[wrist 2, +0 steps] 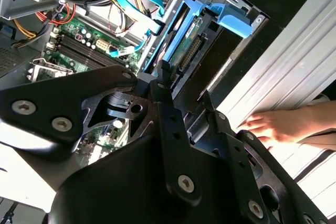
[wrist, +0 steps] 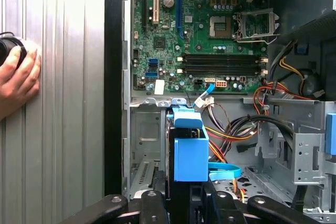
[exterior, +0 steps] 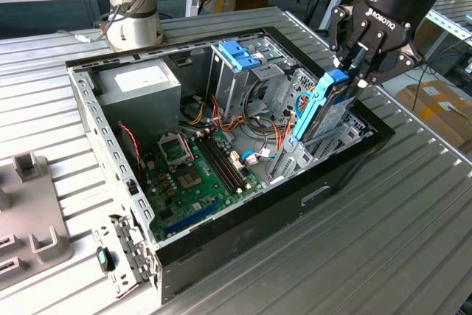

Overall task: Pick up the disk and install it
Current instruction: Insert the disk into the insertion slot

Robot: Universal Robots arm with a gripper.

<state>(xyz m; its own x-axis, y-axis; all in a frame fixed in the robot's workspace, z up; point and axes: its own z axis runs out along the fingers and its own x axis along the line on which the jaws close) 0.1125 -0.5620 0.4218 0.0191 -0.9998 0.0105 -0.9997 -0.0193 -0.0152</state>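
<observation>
The disk point(exterior: 324, 112) stands on edge, tilted, with blue rails along its sides. Its lower end sits inside the drive bay at the end of the open computer case point(exterior: 243, 219) on the exterior view's right. My gripper point(exterior: 352, 71) is above that bay, shut on the disk's upper end. In the first wrist view the blue rail of the disk point(wrist: 190, 150) runs out from between my gripper's point(wrist: 186, 195) black fingers. In the second wrist view the disk point(wrist 2: 181, 40) points down into the bay beside blue cables.
A grey power-supply box point(exterior: 140, 86), a metal cage with a blue latch point(exterior: 240, 55) and the green motherboard point(exterior: 195, 167) fill the case. A person's hand point(wrist 2: 273, 127) rests on the ribbed table beside the case. A grey fixture point(exterior: 29, 212) lies at the exterior view's left.
</observation>
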